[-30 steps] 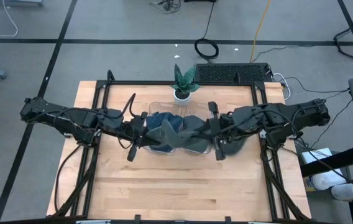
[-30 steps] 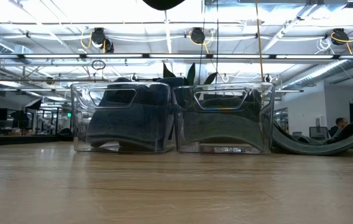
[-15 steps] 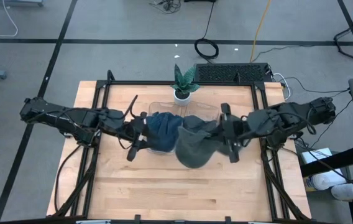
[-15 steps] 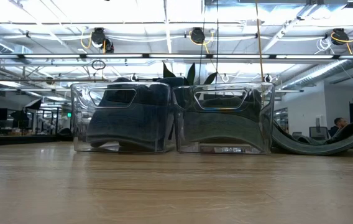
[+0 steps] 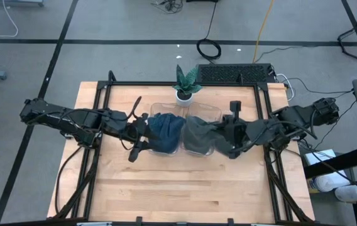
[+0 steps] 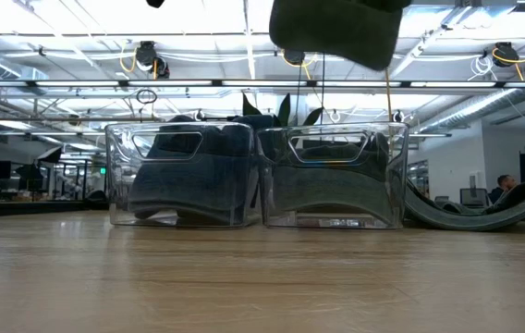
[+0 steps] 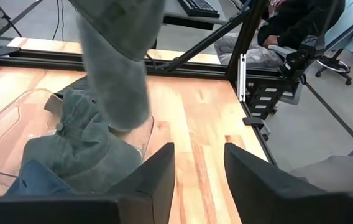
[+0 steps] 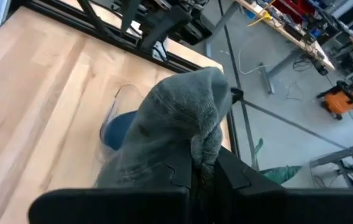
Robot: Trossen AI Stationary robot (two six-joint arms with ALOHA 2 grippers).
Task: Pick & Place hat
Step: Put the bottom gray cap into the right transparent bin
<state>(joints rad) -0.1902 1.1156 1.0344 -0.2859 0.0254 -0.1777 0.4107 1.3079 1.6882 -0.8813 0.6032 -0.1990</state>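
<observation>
Clearly the left gripper, jaws apart and holding nothing, hovers just left of the twin clear bins, over the blue hat already lying inside. To the right, the right gripper pinches a fold of the grey hat above the right-hand bin. It droops limply, so it looks soft and light, best held by a bunched fold.

Wooden table with two clear bins, potted plant
</observation>
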